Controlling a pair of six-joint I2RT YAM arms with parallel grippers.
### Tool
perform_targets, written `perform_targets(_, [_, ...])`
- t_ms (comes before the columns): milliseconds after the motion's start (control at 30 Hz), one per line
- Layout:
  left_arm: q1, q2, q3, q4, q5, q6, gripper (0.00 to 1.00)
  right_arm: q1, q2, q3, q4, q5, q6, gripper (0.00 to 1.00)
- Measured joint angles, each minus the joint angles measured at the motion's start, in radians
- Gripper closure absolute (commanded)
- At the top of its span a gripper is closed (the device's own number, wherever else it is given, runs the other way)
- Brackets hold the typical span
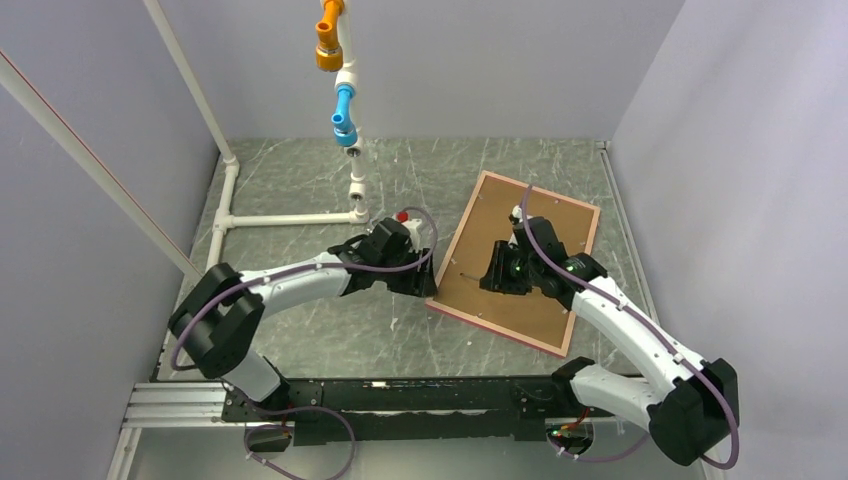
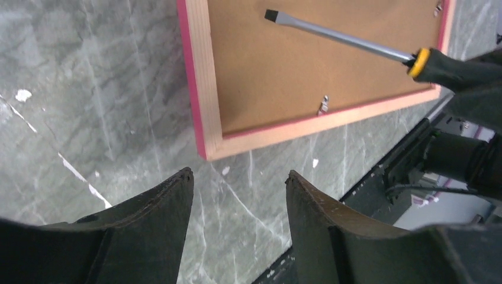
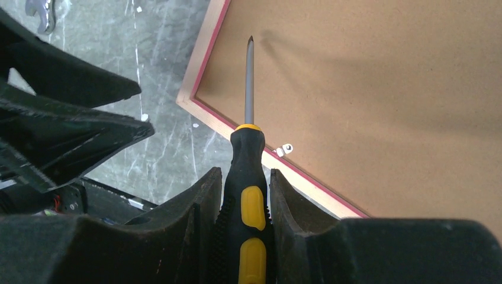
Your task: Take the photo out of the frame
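Observation:
The frame lies face down on the table, its brown board back up, with a pink-red border; it also shows in the left wrist view and the right wrist view. The photo is hidden under the board. My right gripper is shut on a black-and-yellow screwdriver whose flat blade hovers over the board near the frame's left edge. My left gripper is open and empty, just off the frame's near-left corner. In the top view the left gripper sits beside the frame's left edge and the right gripper over the board.
A small metal retaining tab sits on the frame's near edge, and it shows in the right wrist view. A white pipe structure with orange and blue fittings stands at the back left. Grey walls enclose the table. A black rail runs along the near edge.

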Motion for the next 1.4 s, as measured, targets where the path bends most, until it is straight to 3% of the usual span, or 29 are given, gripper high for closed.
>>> perform_targets(467, [-0.104, 0.206, 0.148, -0.024, -0.179, 0.004, 0.55, 0.001, 0.056, -0.005, 0.124, -0.032, -0.023, 1.00])
perform_targets(700, [-0.116, 0.210, 0.149, -0.032, -0.232, 0.003, 0.51, 0.014, 0.085, -0.005, 0.136, -0.012, -0.026, 1.00])
perform_targets(900, [-0.115, 0.210, 0.149, -0.035, -0.265, 0.003, 0.41, 0.023, 0.091, -0.005, 0.138, -0.005, -0.027, 1.00])
perform_targets(1000, [-0.108, 0.216, 0.149, -0.034, -0.261, 0.003, 0.47, 0.028, 0.102, -0.005, 0.147, -0.005, -0.027, 1.00])
perform_targets(1100, [-0.101, 0.241, 0.149, -0.027, -0.249, 0.002, 0.59, 0.033, 0.104, -0.005, 0.161, 0.001, -0.026, 1.00])
perform_targets(1400, [-0.091, 0.269, 0.149, -0.013, -0.226, -0.011, 0.74, 0.048, 0.134, -0.005, 0.182, 0.045, -0.026, 1.00])
